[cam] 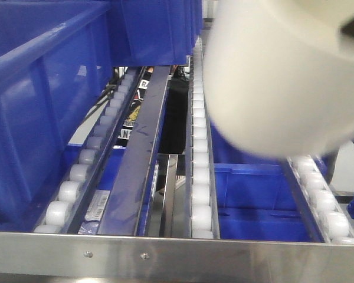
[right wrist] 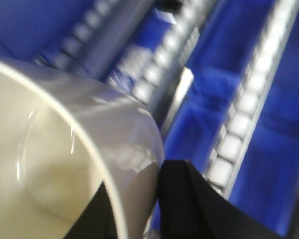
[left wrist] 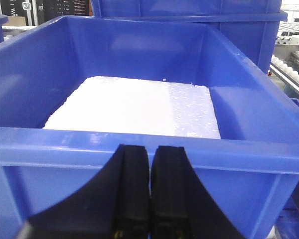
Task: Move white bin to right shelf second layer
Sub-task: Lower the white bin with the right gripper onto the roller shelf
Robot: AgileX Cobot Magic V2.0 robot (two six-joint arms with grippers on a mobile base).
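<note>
Exterior front-facing view: the cream-white smooth plastic tub, the white bin (cam: 283,76), hangs in the upper right of the frame, above the stainless-steel rack level with sloped lanes of small white roller wheels, the right shelf second layer (cam: 200,147). The tub appears clear of the rollers; its rounded base sits over the right-hand lane, between two roller rails. The riveted steel front lip (cam: 165,256) runs across the bottom of the frame. A rectangular blue plastic bin (cam: 41,106) occupies the left lane, and more blue bins show on the level below, through the rails. Judgement: the tub has been lifted and brought to the shelf, so transport is largely done; lowering onto the rollers and release remain.

Left wrist-mounted view: the left gripper (left wrist: 149,199) shows two black fingers nearly closed with a narrow gap, holding nothing. It is poised at the near rim of a rectangular blue plastic bin (left wrist: 139,149) that contains a white foam-like slab (left wrist: 134,107). Whether the fingertips touch the rim cannot be determined. This arm takes no part in the carry.

Right wrist-mounted view: the picture is motion-blurred. The right gripper (right wrist: 134,209) straddles the wall of the white tub at its rim, one black finger (right wrist: 189,204) outside and the other partly visible inside. The jaws are clamped on that wall at a narrow opening. Roller lanes and blue bins appear beneath.
</note>
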